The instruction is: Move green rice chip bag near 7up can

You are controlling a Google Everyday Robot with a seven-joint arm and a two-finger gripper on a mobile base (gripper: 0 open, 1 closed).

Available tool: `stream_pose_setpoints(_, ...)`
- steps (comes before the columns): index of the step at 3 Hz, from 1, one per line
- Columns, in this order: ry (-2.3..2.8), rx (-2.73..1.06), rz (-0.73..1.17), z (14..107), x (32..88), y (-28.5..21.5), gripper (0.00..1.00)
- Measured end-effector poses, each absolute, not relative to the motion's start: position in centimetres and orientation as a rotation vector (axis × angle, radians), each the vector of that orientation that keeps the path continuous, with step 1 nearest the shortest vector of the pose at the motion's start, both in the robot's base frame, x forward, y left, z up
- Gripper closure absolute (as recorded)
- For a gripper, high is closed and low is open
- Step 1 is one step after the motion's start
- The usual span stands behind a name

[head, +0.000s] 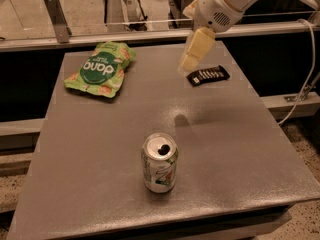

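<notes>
So the gripper (190, 63) is hanging in the air over the far right part of the table (235, 139), just left of a small black packet (208, 75), and it's got nothing in it. The green chip bag (100, 70) lies flat at the far left corner, well apart from the soda can (160, 163), which stands upright near the front edge.

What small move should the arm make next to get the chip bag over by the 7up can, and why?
Probably move the end effector across toward the green rice chip bag. It hangs above the table near the black packet, touching nothing, while the bag lies at a far corner, well apart from the upright 7up can near the front edge.
</notes>
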State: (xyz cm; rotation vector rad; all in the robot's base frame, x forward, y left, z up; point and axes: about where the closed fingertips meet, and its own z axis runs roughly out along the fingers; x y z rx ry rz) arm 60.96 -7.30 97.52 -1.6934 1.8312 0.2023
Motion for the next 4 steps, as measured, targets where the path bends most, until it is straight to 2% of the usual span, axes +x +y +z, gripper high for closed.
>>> stream_pose_setpoints(1, 1.807, -1.676, 0.222, 97.3, 61.5, -6.9, 0.0)
stream_pose_setpoints(2, 1.771, -1.62, 0.314, 95.2, 63.8, -4.0, 0.0)
stream_pose_setpoints(4, 1.727, -1.393, 0.478, 90.4, 72.0, 2.1, 0.0)
